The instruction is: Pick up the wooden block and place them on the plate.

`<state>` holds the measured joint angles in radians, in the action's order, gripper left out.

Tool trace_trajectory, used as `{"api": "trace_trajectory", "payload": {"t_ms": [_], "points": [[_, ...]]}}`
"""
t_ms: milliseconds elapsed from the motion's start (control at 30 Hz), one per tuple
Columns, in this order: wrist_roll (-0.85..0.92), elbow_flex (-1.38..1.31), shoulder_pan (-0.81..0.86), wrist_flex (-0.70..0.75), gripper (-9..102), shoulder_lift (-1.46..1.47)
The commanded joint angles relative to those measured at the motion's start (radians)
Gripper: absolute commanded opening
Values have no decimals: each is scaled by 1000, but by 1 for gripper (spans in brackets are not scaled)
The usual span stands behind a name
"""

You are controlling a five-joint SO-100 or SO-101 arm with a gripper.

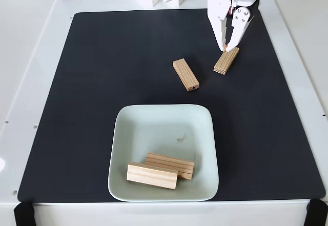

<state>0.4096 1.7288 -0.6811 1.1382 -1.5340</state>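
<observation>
Though gripped, pale grained wooden block [226, 61]

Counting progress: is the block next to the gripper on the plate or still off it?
Off. That block lies flat on the black mat, above the plate, at the gripper tips.

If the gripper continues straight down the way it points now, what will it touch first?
Most likely the wooden block on the black mat: the gripper points down at its upper end. Whether they already touch is unclear.
</observation>
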Motion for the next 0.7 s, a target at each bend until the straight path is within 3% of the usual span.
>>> {"api": "trace_trajectory", "payload": {"t_ms": [0,100,367,667], "points": [[11,14,-9,5,0,-8],[11,44,-9,5,3,-9],[11,78,3,6,31,-25],[11,78,-2,6,33,-18]]}}
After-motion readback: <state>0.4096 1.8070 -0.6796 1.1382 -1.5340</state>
